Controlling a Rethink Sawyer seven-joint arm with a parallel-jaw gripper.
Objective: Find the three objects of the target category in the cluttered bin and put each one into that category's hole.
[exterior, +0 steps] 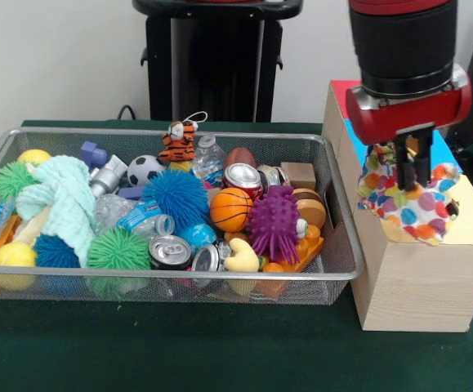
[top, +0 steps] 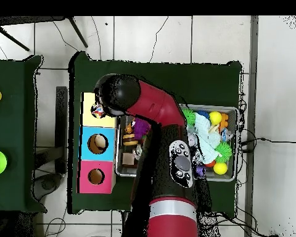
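Over the box's (exterior: 420, 278) yellow section, our gripper (exterior: 413, 173) pinches a polka-dot cloth (exterior: 408, 204) draped across the hole; released bunched, it may snag on the rim.

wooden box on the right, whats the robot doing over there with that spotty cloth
The red and black arm's gripper is over the wooden box, its jaws shut on a polka-dot cloth that drapes on the box's yellow section, where the overhead view shows it too. The wire bin beside it is full of clutter: spiky balls, cans, a mini basketball and a green cloth.
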